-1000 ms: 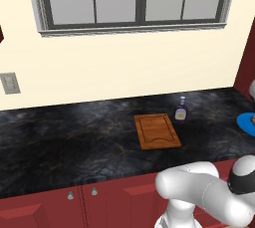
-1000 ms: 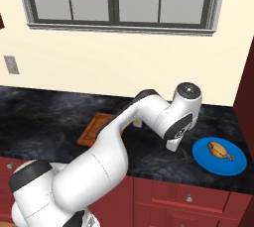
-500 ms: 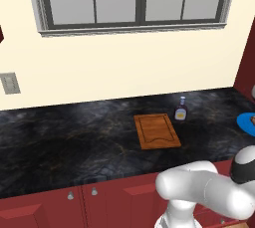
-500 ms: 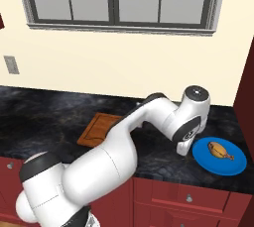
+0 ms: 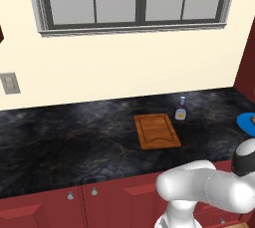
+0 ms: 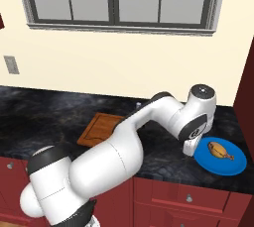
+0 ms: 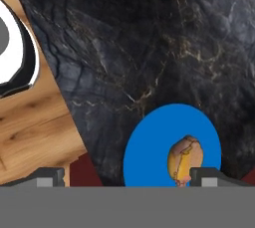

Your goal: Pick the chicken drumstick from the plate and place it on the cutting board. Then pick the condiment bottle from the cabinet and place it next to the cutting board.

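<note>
The arm has swung further right since a second ago, passing the empty cutting board (image 6: 100,129), so the wide-open, empty gripper (image 6: 189,151) now hangs at the plate's (image 6: 237,165) left rim, the chicken drumstick (image 6: 219,149) still lying on it.

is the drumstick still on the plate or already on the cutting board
On the plate: the chicken drumstick lies on the blue plate; the cutting board is bare.

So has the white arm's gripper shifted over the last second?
Yes. In the right base view the gripper has swung rightward along the black counter, reaching the round blue plate's near edge.
</note>
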{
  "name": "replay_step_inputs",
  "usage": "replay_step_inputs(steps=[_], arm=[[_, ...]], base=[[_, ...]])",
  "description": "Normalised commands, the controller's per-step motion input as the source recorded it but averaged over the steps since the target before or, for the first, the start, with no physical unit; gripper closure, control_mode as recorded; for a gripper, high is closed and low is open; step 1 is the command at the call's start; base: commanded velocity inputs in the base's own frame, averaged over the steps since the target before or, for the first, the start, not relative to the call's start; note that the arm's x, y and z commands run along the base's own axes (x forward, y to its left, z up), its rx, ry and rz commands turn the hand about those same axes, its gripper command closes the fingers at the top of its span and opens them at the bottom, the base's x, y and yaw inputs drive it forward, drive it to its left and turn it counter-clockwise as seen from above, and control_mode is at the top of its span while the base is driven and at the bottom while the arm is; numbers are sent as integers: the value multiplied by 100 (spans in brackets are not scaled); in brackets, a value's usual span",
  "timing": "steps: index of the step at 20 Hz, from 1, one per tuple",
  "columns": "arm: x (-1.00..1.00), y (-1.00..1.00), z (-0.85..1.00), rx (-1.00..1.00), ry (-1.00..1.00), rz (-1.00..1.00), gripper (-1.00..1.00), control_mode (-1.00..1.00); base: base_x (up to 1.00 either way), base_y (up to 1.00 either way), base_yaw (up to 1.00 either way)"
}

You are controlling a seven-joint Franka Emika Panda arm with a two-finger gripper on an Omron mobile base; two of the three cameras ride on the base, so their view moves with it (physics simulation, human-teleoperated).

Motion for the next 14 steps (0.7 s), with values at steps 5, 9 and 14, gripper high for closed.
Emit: replay_step_inputs(steps=[5, 9, 14], arm=[[0, -20, -6, 0, 0, -3, -100, -100], [0, -20, -17, 0, 0, -1, -100, -100], [0, -12, -10, 0, 0, 0, -100, -100]], base=[[0, 0, 0], [0, 0, 0], [0, 0, 0]])
